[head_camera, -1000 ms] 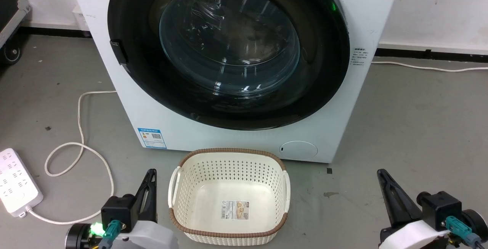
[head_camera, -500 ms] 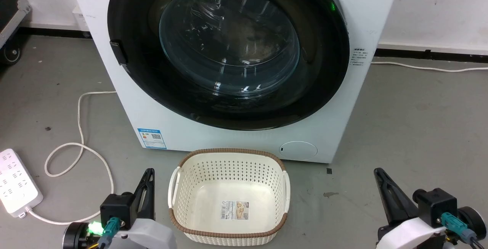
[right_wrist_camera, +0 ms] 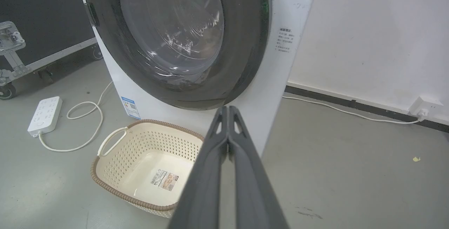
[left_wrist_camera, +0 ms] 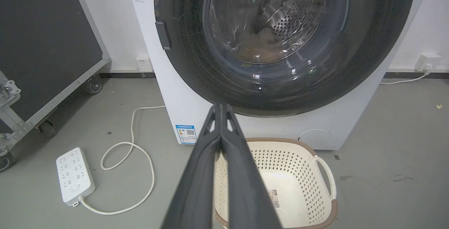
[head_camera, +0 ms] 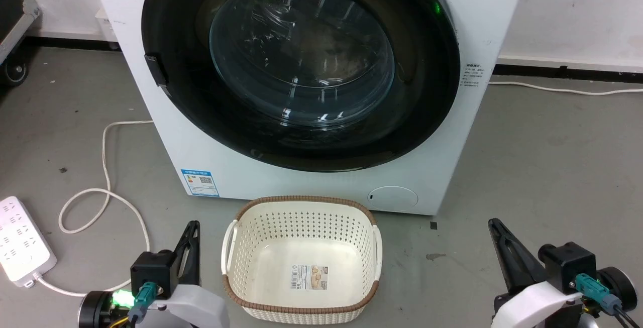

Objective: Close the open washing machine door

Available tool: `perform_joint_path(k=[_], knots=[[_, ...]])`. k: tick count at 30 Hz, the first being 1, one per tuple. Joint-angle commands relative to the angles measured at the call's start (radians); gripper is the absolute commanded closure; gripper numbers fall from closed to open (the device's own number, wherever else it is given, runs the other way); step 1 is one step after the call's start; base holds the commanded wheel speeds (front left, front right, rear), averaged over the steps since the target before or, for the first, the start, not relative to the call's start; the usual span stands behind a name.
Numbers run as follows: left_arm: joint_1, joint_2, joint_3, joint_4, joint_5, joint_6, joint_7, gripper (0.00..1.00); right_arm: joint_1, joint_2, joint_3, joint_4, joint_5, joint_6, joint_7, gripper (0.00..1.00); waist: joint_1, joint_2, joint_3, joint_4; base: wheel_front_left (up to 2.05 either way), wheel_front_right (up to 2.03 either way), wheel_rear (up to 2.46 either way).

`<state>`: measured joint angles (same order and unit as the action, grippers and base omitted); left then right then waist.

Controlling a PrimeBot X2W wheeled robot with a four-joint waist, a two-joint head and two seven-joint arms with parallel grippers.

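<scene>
1. The washing machine (head_camera: pixel 311 182) stands white and square on a grey floor with its back to a pale wall. Everything below is placed from it.
2. The washing machine door (head_camera: pixel 301 57) lies flat in the machine's front. Its wide glossy black rim rests against the white panel all round, and its clear glass bowl covers the drum mouth. Whether it is latched cannot be told.
3. Through the glass, the left wrist view shows the perforated steel drum (left_wrist_camera: pixel 291 18) inside the machine.
4. A small dark handle tab (head_camera: pixel 156 69) sits on the door's rim toward the machine's left edge, on the robot's left. A green light (head_camera: pixel 438 9) glows at the rim's upper right.
5. A blue label (head_camera: pixel 200 182) is stuck low on the machine's front near the left corner. A round flap (head_camera: pixel 393 198) sits low near the right corner.
6. A cream perforated basket (head_camera: pixel 306 200) stands on the floor just before the machine's front, with a paper sticker on its bottom.
7. The left gripper (head_camera: pixel 193 226) hangs low before the machine's left front corner, well apart from the door. Its two fingers are pressed together and grip nothing.
8. The right gripper (head_camera: pixel 495 225) hangs low, out beyond the machine's right front corner. Its two fingers also meet tip to tip and grip nothing.
9. A white power strip (head_camera: pixel 20 240) and its looped cable (head_camera: pixel 105 167) lie on the floor off the machine's left side.
</scene>
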<state>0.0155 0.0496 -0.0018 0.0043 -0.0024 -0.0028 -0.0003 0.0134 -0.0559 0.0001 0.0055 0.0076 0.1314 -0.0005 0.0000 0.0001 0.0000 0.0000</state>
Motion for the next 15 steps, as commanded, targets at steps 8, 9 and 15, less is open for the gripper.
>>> perform_joint_path(k=[8,9,15], knots=[[-0.015,0.001,0.002,-0.004,0.002,0.003,0.000,1.00,-0.013,0.006,0.000,-0.005,-0.008,-0.001,0.000,1.00,0.0000,-0.0001,0.000,0.000,0.00,0.00,0.00],[-0.015,0.001,0.002,-0.004,0.002,0.003,0.000,1.00,-0.013,0.006,0.000,-0.005,-0.008,-0.001,0.000,1.00,0.0000,-0.0001,0.000,0.000,0.00,0.00,0.00],[-0.015,0.001,0.002,-0.004,0.002,0.003,0.000,1.00,-0.013,0.006,0.000,-0.005,-0.008,-0.001,0.000,1.00,0.0000,-0.0001,0.000,0.000,0.00,0.00,0.00]])
